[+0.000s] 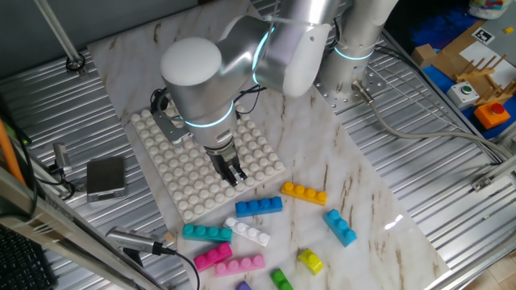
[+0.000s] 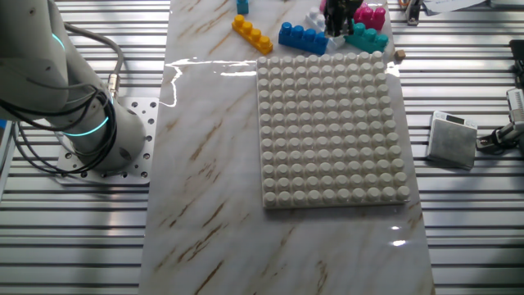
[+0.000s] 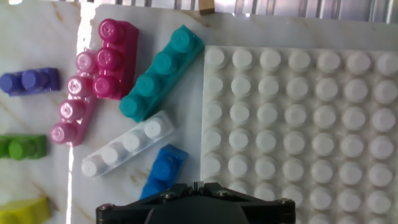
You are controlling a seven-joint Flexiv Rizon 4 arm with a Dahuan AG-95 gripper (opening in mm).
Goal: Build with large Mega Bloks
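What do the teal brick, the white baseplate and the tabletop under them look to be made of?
Teal brick: moulded plastic, glossy, with highlights on its rounded studs.
White baseplate: seemingly the same kind of plastic, duller and more satin.
Tabletop: marble-patterned with brown veins and polished, reflecting glare; whether stone or a printed laminate cannot be told.

1. No readable words, brand names or numbers show in any of the three views.
2. The only sign-like mark is a small black-and-white square tag (image 1: 482, 35) on the brown cardboard box (image 1: 453, 50) at the far edge of one fixed view; its pattern is too small to make out.
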